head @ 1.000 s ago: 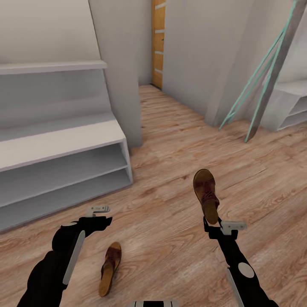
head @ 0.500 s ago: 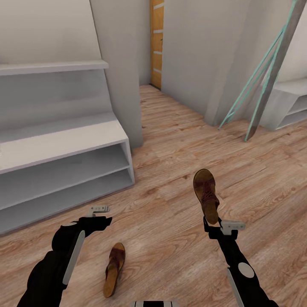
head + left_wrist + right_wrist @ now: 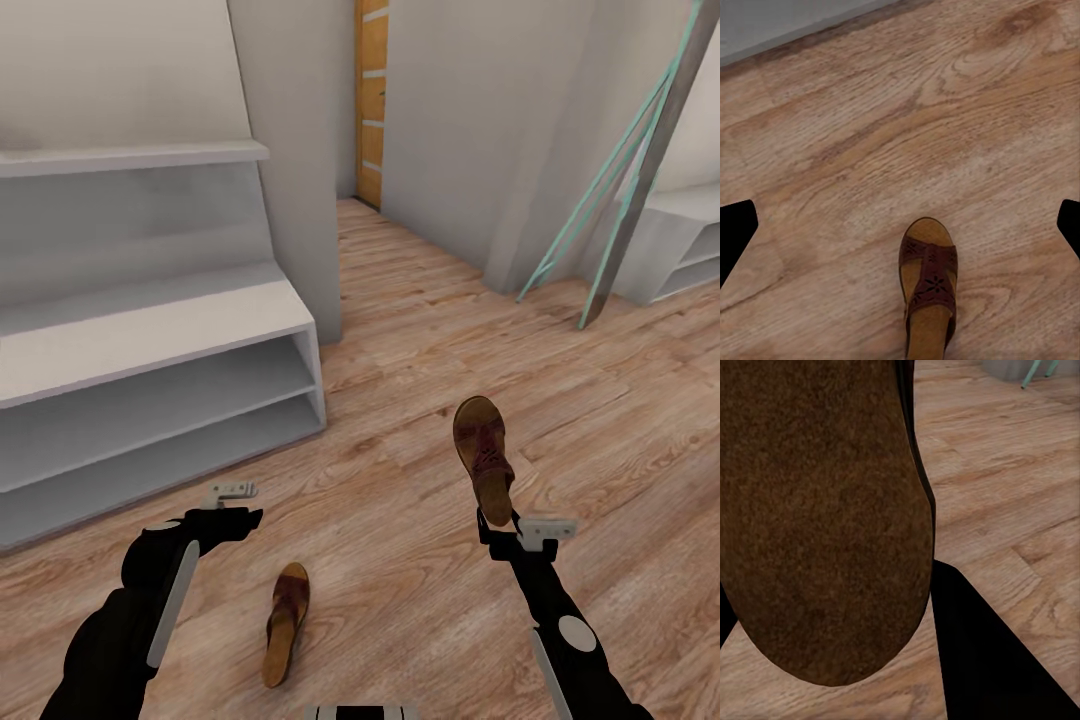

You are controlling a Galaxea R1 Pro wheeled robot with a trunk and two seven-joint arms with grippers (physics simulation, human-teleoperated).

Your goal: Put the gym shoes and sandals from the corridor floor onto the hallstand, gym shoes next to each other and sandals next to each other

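Note:
My right gripper [image 3: 497,519] is shut on the heel of one dark brown sandal [image 3: 483,455], held above the corridor floor [image 3: 420,330] with its toe pointing away. In the right wrist view its sole [image 3: 817,510] is close up beside a black finger [image 3: 982,660]. The other sandal [image 3: 286,622] lies on the floor between my arms, and the left wrist view looks down on this sandal [image 3: 928,289]. My left gripper [image 3: 238,508] hangs open over the floor, its fingers [image 3: 735,232] wide apart and holding nothing. The hallstand [image 3: 150,330] stands at the left. The gym shoes are out of view.
A wall pillar [image 3: 295,170] rises just right of the hallstand. Behind it the corridor runs to an orange door [image 3: 371,100]. A teal-legged frame [image 3: 620,170] leans on the right wall beside another white shelf unit [image 3: 685,245].
The whole picture has shifted: the hallstand and the floor sandal now sit further right, so the camera has moved. Both arms and the held sandal keep their places in the view.

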